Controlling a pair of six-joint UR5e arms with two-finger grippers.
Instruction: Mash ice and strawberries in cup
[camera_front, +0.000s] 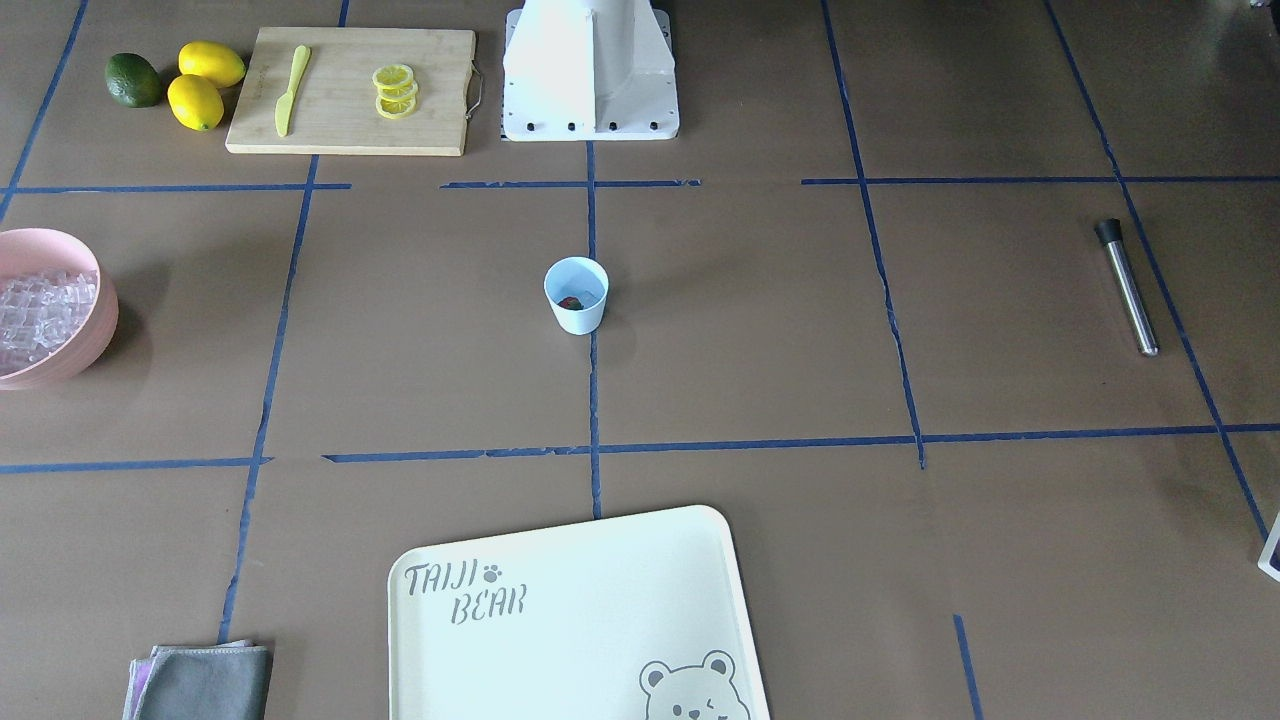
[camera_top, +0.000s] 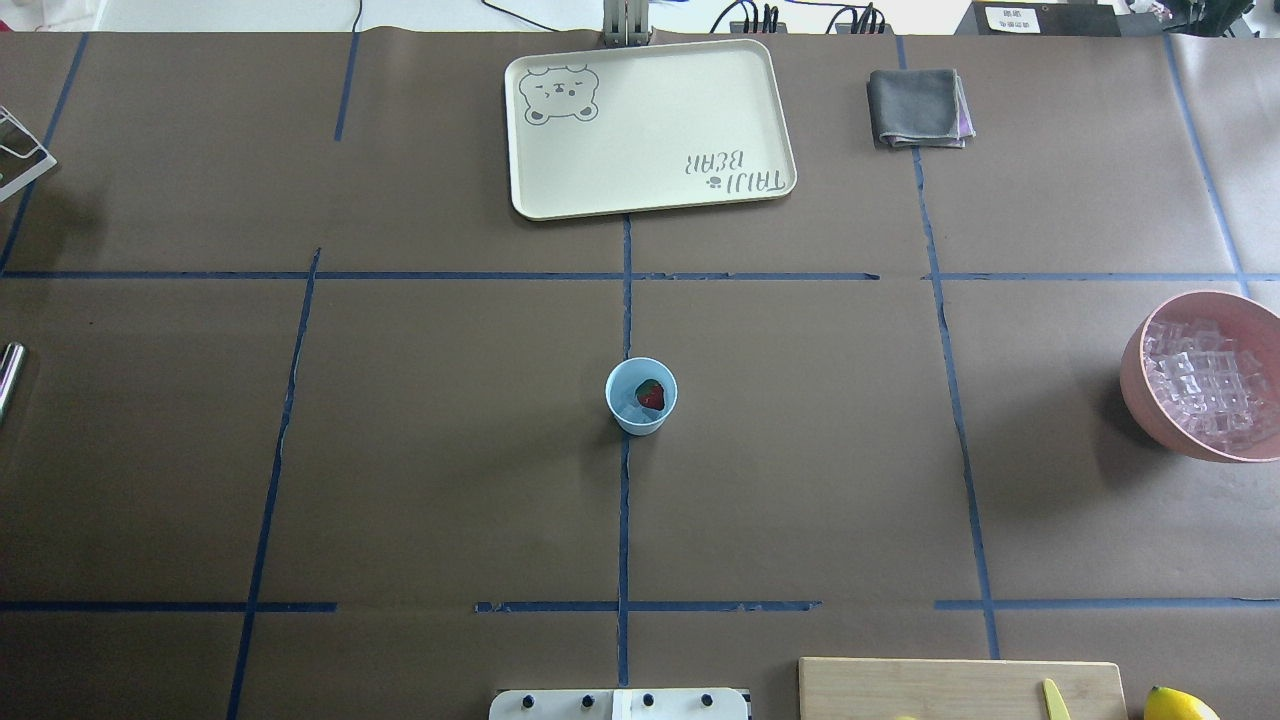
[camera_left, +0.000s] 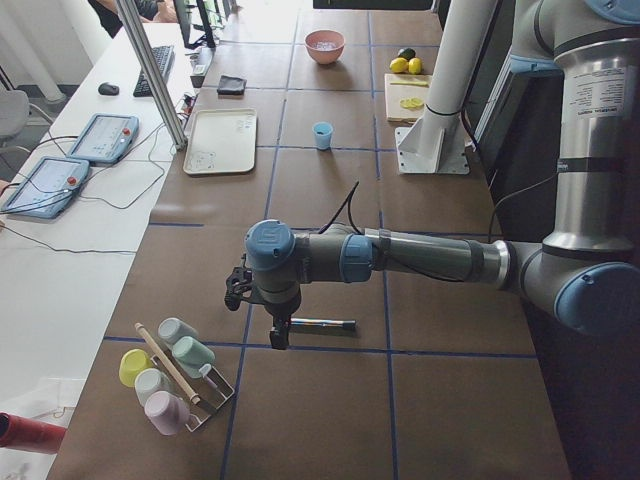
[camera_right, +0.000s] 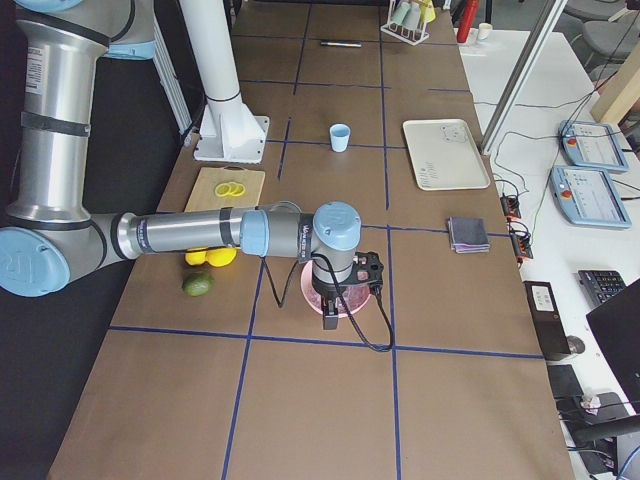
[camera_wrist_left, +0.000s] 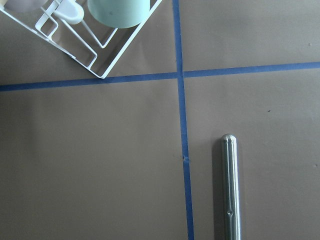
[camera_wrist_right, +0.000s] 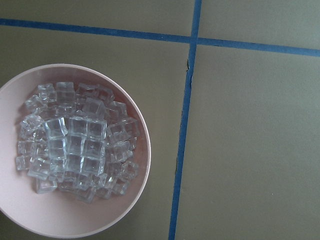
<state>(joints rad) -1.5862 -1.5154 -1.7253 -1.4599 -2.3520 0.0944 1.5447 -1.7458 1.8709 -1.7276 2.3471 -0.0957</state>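
The cup (camera_top: 641, 396), pale blue, smooth and tapered, stands upright at the middle of the table (camera_top: 450, 450), right on one of the blue tape lines (camera_top: 624, 520). A red, bumpy strawberry (camera_top: 651, 395) lies in its bottom; whether any ice lies beside the berry cannot be told. Open brown paper surrounds the cup on every side, with nothing near its rim.

The ice (camera_wrist_right: 75, 150), clear glassy cubes, is heaped in a round pink bowl (camera_wrist_right: 142, 145) well apart from the cup, at the table's end on the robot's right. The right gripper (camera_right: 329, 320) hangs over that bowl, pointing down (it shows only in the side view, so I cannot tell how its jaws stand).

At the opposite end a slim steel rod (camera_front: 1127, 288) with a black cap lies flat beside a tape line. The left gripper (camera_left: 277, 342) hangs just above it, pointing down; how its jaws stand cannot be told either. Close by, at the table's edge, a white wire rack (camera_left: 205, 400) holds pastel cups on their sides.

Across the table from the robot lies a cream rectangular tray (camera_top: 650, 130) with rounded corners and a bear print, and near it a folded grey cloth (camera_top: 918, 107). On the robot's side a wooden cutting board (camera_front: 340, 125) bears a yellow knife (camera_front: 291, 90) and lemon slices (camera_front: 395, 90); two lemons (camera_front: 211, 63) and a dark green fruit (camera_front: 133, 80) lie just beside it.
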